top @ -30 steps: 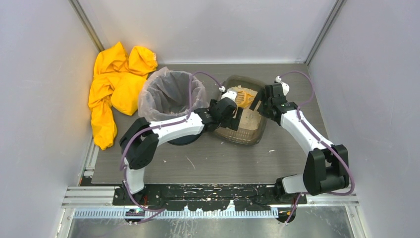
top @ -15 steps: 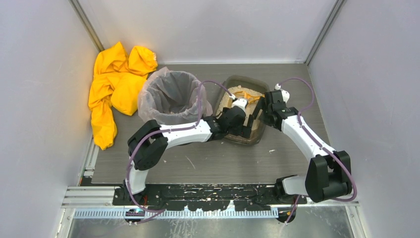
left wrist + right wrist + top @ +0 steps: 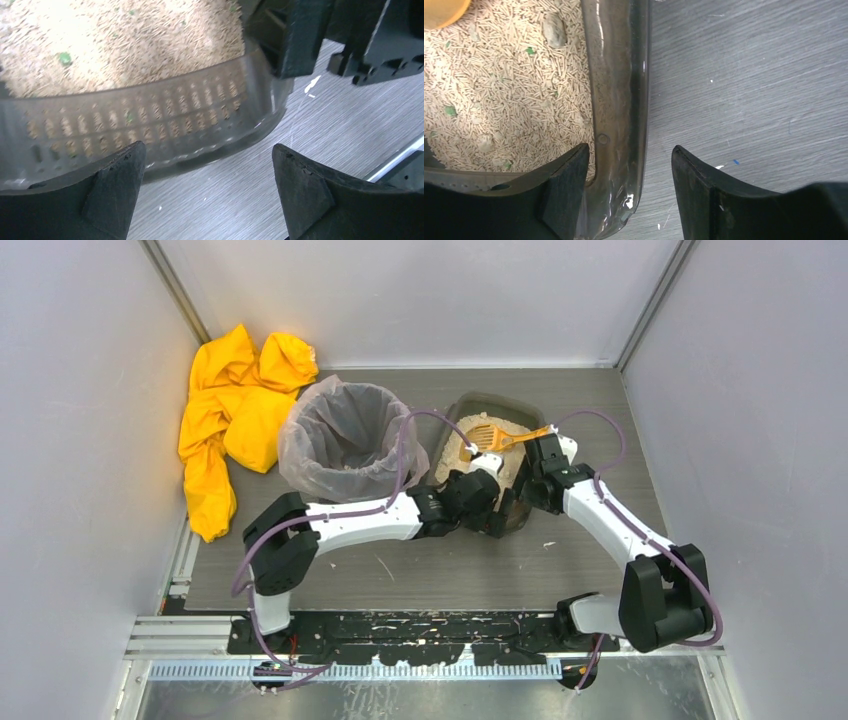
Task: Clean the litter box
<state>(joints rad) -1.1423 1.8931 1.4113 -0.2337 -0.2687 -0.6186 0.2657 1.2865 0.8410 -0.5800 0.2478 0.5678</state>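
The litter box [image 3: 482, 400] is a dark translucent tray of beige litter at the middle back. An orange slotted scoop [image 3: 497, 437] lies in it, handle to the right. My left gripper [image 3: 497, 514] is open and empty at the box's near wall; in the left wrist view its jaws [image 3: 207, 160] stand wide over bare table in front of that wall [image 3: 150, 125]. My right gripper [image 3: 527, 494] is open. In the right wrist view it [image 3: 629, 160] straddles the box's right rim [image 3: 616, 100], one finger over the litter, one outside.
A round bin [image 3: 300, 455] with a clear bag liner stands left of the box. A yellow cloth [image 3: 235, 410] is heaped at the back left. Grey clumps [image 3: 553, 29] and green bits lie in the litter. The enclosure walls stand close on both sides.
My left gripper has swung from the box's left side round to its near wall. My right gripper has slid nearer along the right rim. The scoop stays in the litter.
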